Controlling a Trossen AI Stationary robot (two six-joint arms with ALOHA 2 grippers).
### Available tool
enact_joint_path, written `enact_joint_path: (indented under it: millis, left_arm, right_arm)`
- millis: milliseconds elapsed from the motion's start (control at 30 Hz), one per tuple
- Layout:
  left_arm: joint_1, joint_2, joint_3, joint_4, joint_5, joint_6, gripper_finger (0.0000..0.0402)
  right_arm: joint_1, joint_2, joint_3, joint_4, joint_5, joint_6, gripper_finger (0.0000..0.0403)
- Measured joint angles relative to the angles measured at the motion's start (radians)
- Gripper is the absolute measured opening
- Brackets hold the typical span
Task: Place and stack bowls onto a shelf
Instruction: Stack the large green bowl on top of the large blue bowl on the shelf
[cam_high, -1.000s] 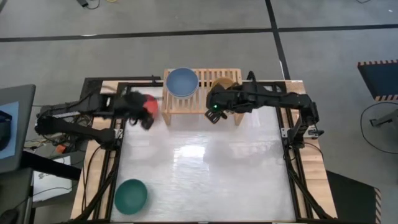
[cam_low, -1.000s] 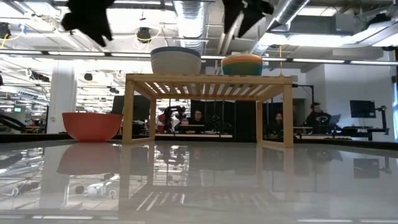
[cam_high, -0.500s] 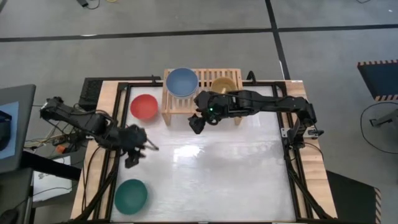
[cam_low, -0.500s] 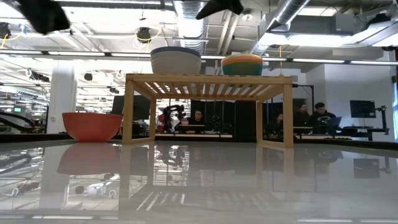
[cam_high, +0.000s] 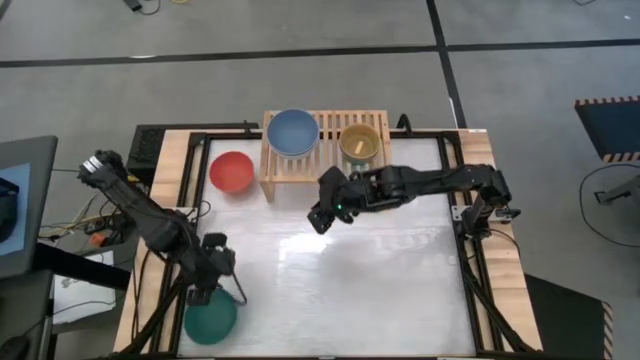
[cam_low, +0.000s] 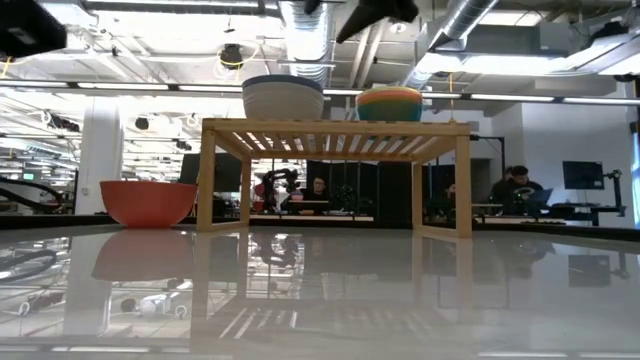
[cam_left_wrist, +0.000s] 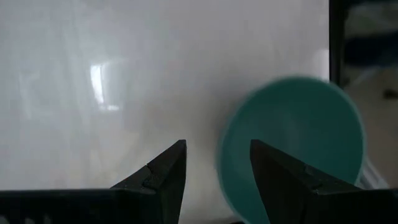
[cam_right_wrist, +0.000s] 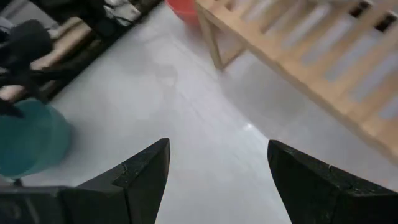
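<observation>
Wooden shelf (cam_high: 322, 150) is carrying 2 stacks; the red bowl (cam_high: 231, 171) and dark green bowl (cam_high: 210, 316) are waiting on the tabletop (cam_high: 340, 270). Left gripper (cam_high: 205, 292) is hovering spread beside green; right gripper (cam_high: 318, 217), spread, empty.

Left pincer (cam_left_wrist: 214, 171) open; right pincer (cam_right_wrist: 217, 171) open, mid-table.

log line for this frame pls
left gripper: open, above green bowl | right gripper: open, empty, front of shelf | red bowl: on table, left of shelf
</observation>
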Motion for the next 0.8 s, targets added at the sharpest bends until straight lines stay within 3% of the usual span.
enact_joint_path:
  millis: [233, 600, 800]
  left_arm:
    - [-0.111, 0.106, -0.071, 0.173, 0.075, -0.004, 0.0162]
    - [-0.172, 0.172, -0.119, 0.192, 0.041, -0.088, 0.0161]
    - [-0.172, 0.170, -0.079, 0.187, 0.059, -0.090, 0.0127]
  right_arm:
    - [0.086, -0.001, -0.044, -0.087, 0.079, 0.166, 0.0295]
    - [0.135, -0.001, -0.092, -0.071, 0.092, 0.265, 0.0295]
    - [0.138, -0.001, -0.092, -0.067, 0.093, 0.268, 0.0295]
